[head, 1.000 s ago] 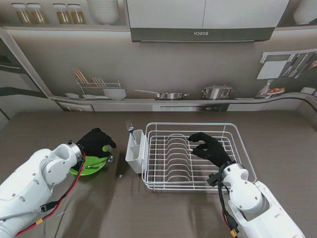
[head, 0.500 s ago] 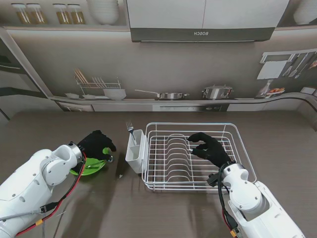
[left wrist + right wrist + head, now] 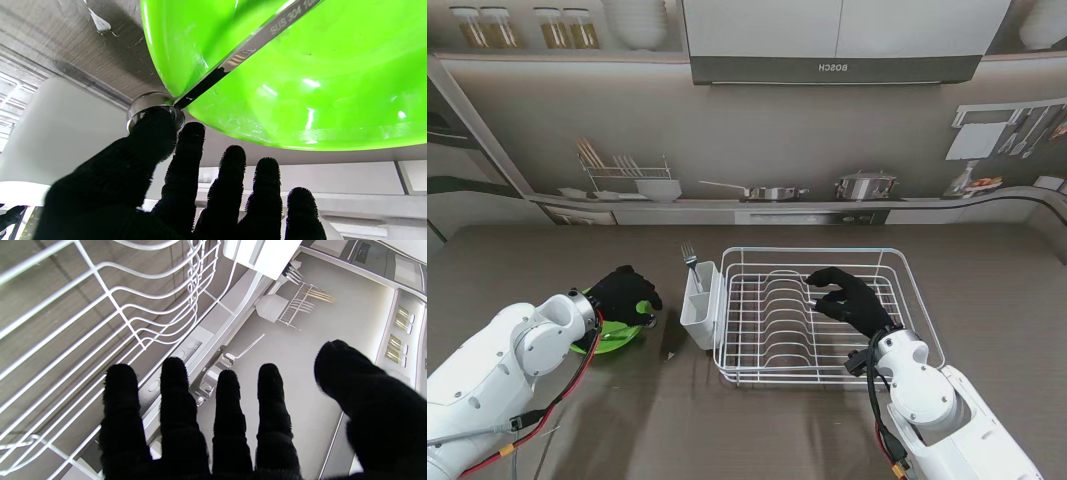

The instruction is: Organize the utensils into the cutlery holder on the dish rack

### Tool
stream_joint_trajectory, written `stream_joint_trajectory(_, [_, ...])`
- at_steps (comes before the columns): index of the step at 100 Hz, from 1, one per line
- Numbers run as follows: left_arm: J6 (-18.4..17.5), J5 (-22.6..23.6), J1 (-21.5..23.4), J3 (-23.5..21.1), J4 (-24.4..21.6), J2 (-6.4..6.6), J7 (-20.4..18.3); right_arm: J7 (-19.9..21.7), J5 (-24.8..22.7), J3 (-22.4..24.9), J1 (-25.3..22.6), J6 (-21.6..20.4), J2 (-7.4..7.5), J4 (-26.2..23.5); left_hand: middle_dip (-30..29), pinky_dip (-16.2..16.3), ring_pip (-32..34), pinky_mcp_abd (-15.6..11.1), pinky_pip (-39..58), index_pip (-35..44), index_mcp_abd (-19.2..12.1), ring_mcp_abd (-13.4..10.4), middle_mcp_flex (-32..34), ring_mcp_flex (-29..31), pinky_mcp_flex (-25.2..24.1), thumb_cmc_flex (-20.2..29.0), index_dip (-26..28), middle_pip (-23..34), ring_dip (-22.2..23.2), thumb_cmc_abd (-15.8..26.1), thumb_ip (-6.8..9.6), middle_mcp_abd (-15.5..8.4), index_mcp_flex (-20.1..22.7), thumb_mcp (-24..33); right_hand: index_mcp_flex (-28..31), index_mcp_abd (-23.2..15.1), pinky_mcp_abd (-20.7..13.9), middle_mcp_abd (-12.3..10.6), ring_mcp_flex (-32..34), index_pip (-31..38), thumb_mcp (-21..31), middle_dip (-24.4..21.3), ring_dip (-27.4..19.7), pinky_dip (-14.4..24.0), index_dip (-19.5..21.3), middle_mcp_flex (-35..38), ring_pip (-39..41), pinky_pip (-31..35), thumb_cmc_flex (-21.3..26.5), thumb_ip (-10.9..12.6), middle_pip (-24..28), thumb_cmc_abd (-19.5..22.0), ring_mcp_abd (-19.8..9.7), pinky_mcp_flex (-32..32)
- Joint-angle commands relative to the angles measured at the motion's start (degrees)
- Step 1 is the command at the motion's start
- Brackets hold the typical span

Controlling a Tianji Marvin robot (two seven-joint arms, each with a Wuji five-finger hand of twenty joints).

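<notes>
Left hand (image 3: 624, 291) touches the spoon (image 3: 233, 61) on the green plate (image 3: 612, 340), grip unclear; next I must lift it to the holder (image 3: 699, 306).

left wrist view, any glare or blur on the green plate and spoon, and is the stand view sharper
Left wrist view: white glare streaks on the green plate; the spoon handle's stamped lettering is sharp, while the left hand is a dark silhouette. Stand view: evenly lit and sharp, the dish rack wires crisp.
</notes>
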Motion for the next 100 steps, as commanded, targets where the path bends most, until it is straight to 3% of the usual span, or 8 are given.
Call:
stream_joint_trajectory(1, [0.0, -0.2, -0.3, 0.2, 0.5, -0.12, -0.7, 0.9, 0.1, 0.0, -0.3, 0.1, -0.21, -0.3, -0.3, -0.6, -0.3, 0.3, -2.1, 0.2, -1.3, -0.7, -0.9, -0.9, -0.8, 1.8, 1.2, -0.3, -0.5, -2.3, -2.20, -0.5, 1.2, 0.4, -1.3, -0.2, -2.4, 0.2, 0.1, -0.3, -0.3, -0.5, 0.0, 0.9, -1.4, 0.1, 0.4, -0.2, -1.9, 1.3, -0.5, 1.1, -0.8, -0.8])
stream_joint_trajectory(21, [0.4, -0.7, -0.7, 1.0, 1.1, -0.28, -0.1, 0.9, 0.3, 0.0, -0.3, 0.1, -0.23, -0.3, -0.1, -0.7, 0.0, 0.4, -2.0, 3.3, -3.3, -0.8, -0.2, -0.6, -0.5, 5.4, 4.1, 0.1, -0.4, -3.3, -3.88, -0.9, 2.8, -3.3, -1.2, -0.1, -2.4, 0.1, 0.1, -0.3, -0.3, -0.5, 0.0, 0.9, -1.4, 0.2, 0.4, -0.2, -2.0, 1.3, -0.5, 1.3, -0.8, -0.8])
stream_joint_trajectory(37, [0.8, -1.2, -0.8, 1.5, 1.6, -0.45, 0.6, 0.9, 0.4, 0.0, -0.3, 0.2, -0.24, -0.3, 0.1, -0.7, 0.3, 0.6, -1.9, 11.6, -5.9, -0.8, 0.7, 0.0, -0.2, 9.5, 2.8, 0.4, -0.4, -3.7, -2.57, -1.4, 3.6, -9.5, -1.2, -0.1, -2.4, 0.3, 0.1, -0.3, -0.3, -0.5, 0.0, 0.9, -1.4, 0.3, 0.4, -0.3, -2.0, 1.3, -0.5, 1.5, -0.8, -0.8])
stream_joint_trajectory(78, [2.0, -4.7, -1.5, 2.7, 3.8, -1.36, 3.0, 0.8, 0.6, 0.1, -0.3, 0.3, -0.28, -0.3, 0.6, -0.3, 1.1, 0.9, -1.4, 24.3, -10.0, -0.5, 3.0, 1.2, 0.3, 10.8, 5.3, 1.3, -0.2, -0.9, -2.02, -1.8, 8.7, -10.3, -1.1, 0.0, -2.4, 0.3, 0.1, -0.3, -0.2, -0.5, 0.0, 0.9, -1.4, 0.3, 0.4, -0.3, -1.9, 1.4, -0.5, 1.8, -0.7, -0.8])
stream_joint_trajectory(100, [2.3, -5.7, -1.4, 2.6, 4.0, -1.48, 2.7, 0.8, 0.6, 0.1, -0.3, 0.4, -0.30, -0.3, 0.7, -0.1, 1.3, 0.5, -1.4, 26.6, -9.9, -0.7, 2.9, 1.1, 0.2, 11.2, 6.4, 1.3, -0.1, 1.7, -1.72, -2.0, 8.1, -10.9, -1.2, 0.0, -2.5, 0.4, 0.2, -0.4, -0.2, -0.5, 0.0, 1.0, -1.4, 0.2, 0.4, -0.3, -2.0, 1.4, -0.5, 2.1, -0.8, -0.8])
